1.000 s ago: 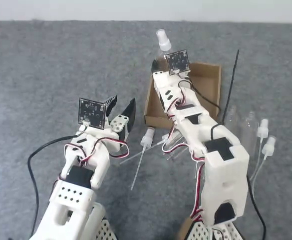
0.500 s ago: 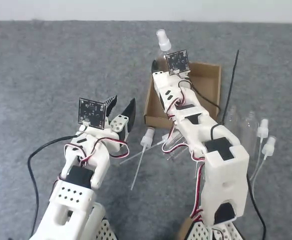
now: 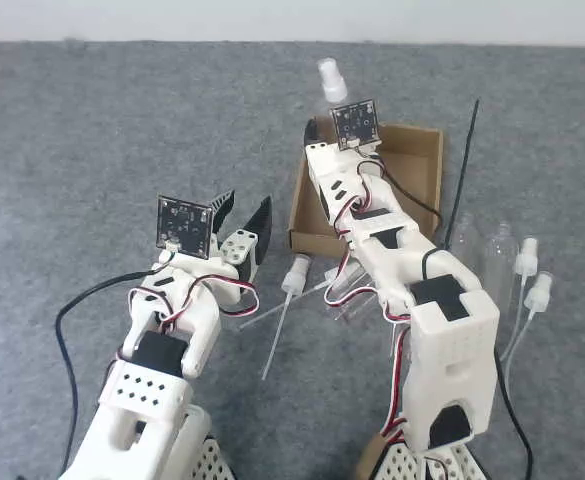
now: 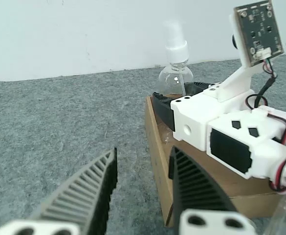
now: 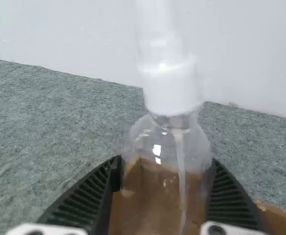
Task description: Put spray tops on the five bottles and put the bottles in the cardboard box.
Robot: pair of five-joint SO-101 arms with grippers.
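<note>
One clear round-shouldered bottle (image 5: 165, 147), white spray top (image 5: 168, 83) fitted, is sitting clamped in the right gripper (image 5: 162, 191) above the cardboard box's (image 3: 419, 165) eleven-o'clock corner. The left gripper (image 4: 140, 183) is hanging agape, empty, at the box's eight o'clock.

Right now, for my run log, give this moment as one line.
right gripper shut on capped bottle at cardboard box | left gripper open | spray tops loose

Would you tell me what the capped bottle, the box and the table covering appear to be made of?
The bottle looks like clear glossy plastic, possibly glass: you see through it, and it carries bright glints. The box is matte brown cardboard, judging by its raw edges. The table covering seems to be grey felt or carpet, fuzzy and mottled.
</note>
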